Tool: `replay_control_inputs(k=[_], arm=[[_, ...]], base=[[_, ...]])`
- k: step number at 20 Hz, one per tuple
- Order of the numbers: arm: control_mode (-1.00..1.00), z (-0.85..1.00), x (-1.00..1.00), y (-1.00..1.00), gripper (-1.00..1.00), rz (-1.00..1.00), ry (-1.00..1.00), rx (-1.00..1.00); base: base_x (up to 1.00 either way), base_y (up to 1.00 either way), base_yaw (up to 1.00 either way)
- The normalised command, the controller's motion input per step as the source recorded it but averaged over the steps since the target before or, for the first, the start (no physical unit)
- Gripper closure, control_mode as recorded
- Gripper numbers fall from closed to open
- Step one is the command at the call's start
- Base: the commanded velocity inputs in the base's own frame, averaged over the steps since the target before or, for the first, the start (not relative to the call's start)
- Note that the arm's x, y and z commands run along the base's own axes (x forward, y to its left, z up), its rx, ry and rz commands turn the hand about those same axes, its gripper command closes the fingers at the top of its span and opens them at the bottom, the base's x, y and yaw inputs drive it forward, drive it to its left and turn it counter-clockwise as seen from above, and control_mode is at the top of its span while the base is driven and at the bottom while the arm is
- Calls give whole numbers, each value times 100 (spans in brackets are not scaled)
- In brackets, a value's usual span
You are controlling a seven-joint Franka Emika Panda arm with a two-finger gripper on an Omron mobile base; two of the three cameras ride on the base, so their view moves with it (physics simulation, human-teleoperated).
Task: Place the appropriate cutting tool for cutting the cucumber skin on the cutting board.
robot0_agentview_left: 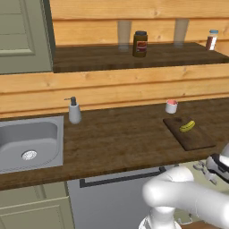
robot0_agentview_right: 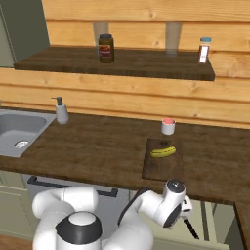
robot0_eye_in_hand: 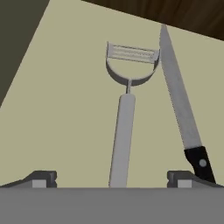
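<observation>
The hand (robot0_eye_in_hand: 111, 177) is hanging with its fingers spread wide over a beige drawer floor (robot0_eye_in_hand: 61, 109), straddling the grey handle of a peeler (robot0_eye_in_hand: 124, 118) whose blade end is pointing away, while a black-handled knife (robot0_eye_in_hand: 181, 109) is lying just beside it. Up on the counter (robot0_agentview_right: 102, 146), the cucumber (robot0_agentview_right: 162, 152) is resting on the cutting board (robot0_agentview_right: 163, 168) near the front edge, with a red-topped cup (robot0_agentview_right: 168, 126) standing just behind the board

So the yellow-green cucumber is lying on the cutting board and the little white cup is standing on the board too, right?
Not quite. The cucumber does lie on the cutting board, but the little white cup stands on the wooden counter just behind the board, not on it. The right base view shows this.
</observation>
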Motion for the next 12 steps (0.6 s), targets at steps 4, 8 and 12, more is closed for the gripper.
replay_control_inputs(k=[4,8,12], arm=[[-100,0,15,-21,-100,3,-3,1],[-100,-2,2,0,-100,0,0,0],[-100,-17,5,0,-100,0,0,0]], base=[[0,0,0],[0,0,0],[0,0,0]])
